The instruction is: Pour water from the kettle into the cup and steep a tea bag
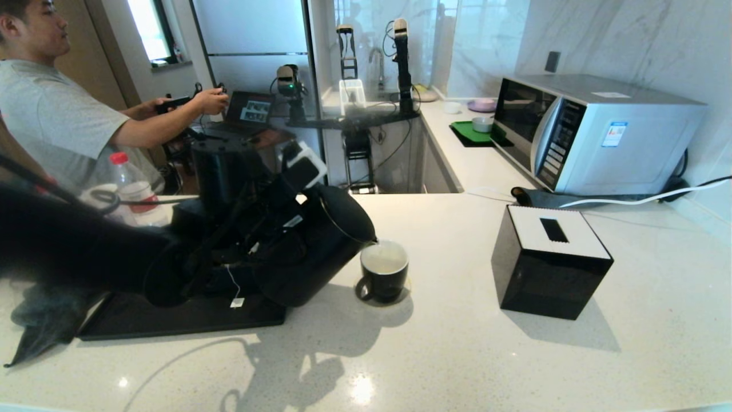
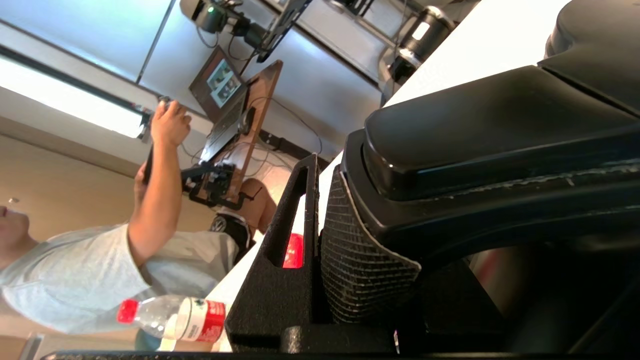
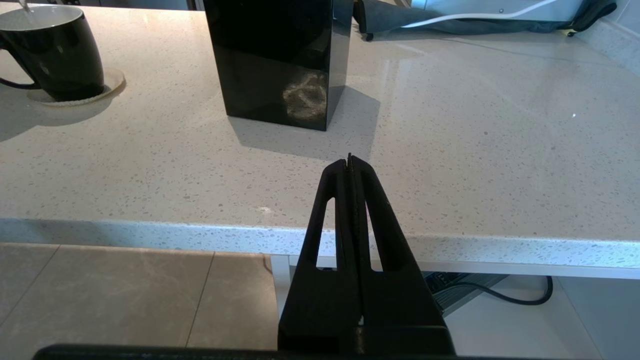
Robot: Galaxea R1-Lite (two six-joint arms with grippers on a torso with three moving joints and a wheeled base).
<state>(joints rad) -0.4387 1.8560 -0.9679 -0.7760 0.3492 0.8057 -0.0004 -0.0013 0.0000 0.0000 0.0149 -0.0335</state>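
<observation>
The robot's left gripper [image 2: 330, 240] clamps the loop handle of a tall matte black electric kettle [image 1: 320, 252], its ribbed finger pads [image 2: 360, 265] pressed against the handle, and holds the vessel tilted above the pale speckled stone countertop [image 1: 486, 355]. The kettle's small spout reaches out beyond the fingers to the rim of a small black mug with a white inside [image 1: 384, 270], which stands on a thin round coaster [image 3: 112, 82]. Pale liquid [image 1: 383, 262] lies inside the mug.

Just below the gripping fingers, a thin white string with a tiny square tag [image 1: 237, 302] hangs down over a flat black tray [image 1: 171, 320]; the tea bag itself cannot be made out.

The right gripper [image 3: 350, 162] hangs off the counter's front edge, its two black fingers pressed together and holding nothing. Ahead of its fingertips stands a glossy black square tissue box with a white top [image 1: 549, 260], with the mug well off to one side.

Behind the left gripper stands a clear red-capped plastic bottle [image 1: 128, 180], and a person in a grey T-shirt [image 1: 57, 126] sits beyond it. A silver microwave oven [image 1: 595, 131] rests at the counter's far end.
</observation>
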